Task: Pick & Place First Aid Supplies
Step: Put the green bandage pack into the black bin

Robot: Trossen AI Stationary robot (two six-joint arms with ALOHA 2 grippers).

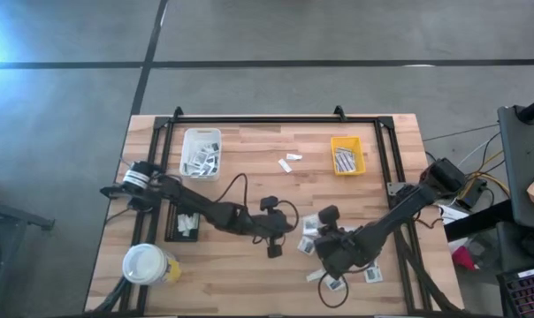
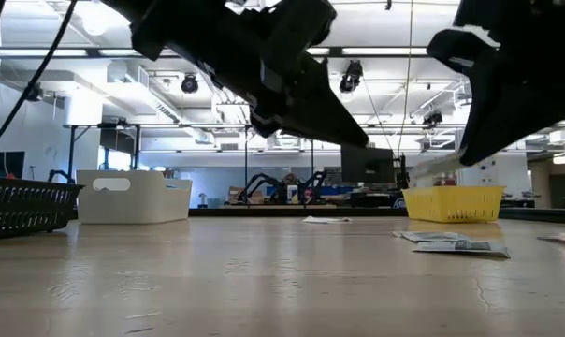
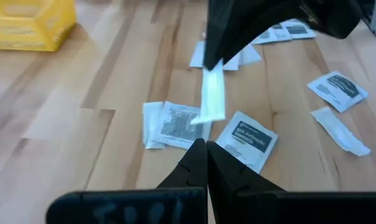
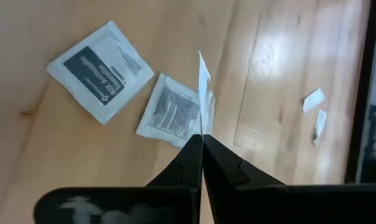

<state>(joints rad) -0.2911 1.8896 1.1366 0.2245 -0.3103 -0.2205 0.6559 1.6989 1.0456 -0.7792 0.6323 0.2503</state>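
Note:
Small flat white packets lie loose on the wooden table near its front right: one with grey print (image 3: 175, 124), one with a dark patch (image 3: 247, 140), others (image 3: 337, 90) farther right. My right gripper (image 4: 202, 138) hangs over them, shut on a narrow white packet (image 3: 213, 93). In the right wrist view that packet (image 4: 203, 93) shows edge-on above two lying packets (image 4: 101, 68), (image 4: 172, 112). My left gripper (image 3: 206, 152) is shut with nothing in it, left of the packets (image 1: 274, 250) and above the table. My right gripper pinches the narrow white packet by one end (image 4: 202, 130) between its two fingers, which slant down from above. The packet hangs below the fingers (image 3: 211, 68), lifted clear of the table and the packets lying under it.
A white bin (image 1: 201, 152) with packets stands at the far left and a yellow bin (image 1: 347, 155) at the far right. A black tray (image 1: 184, 225) and a white-lidded yellow cup (image 1: 148, 263) are at the left. Small white pieces (image 1: 289, 162) lie mid-table.

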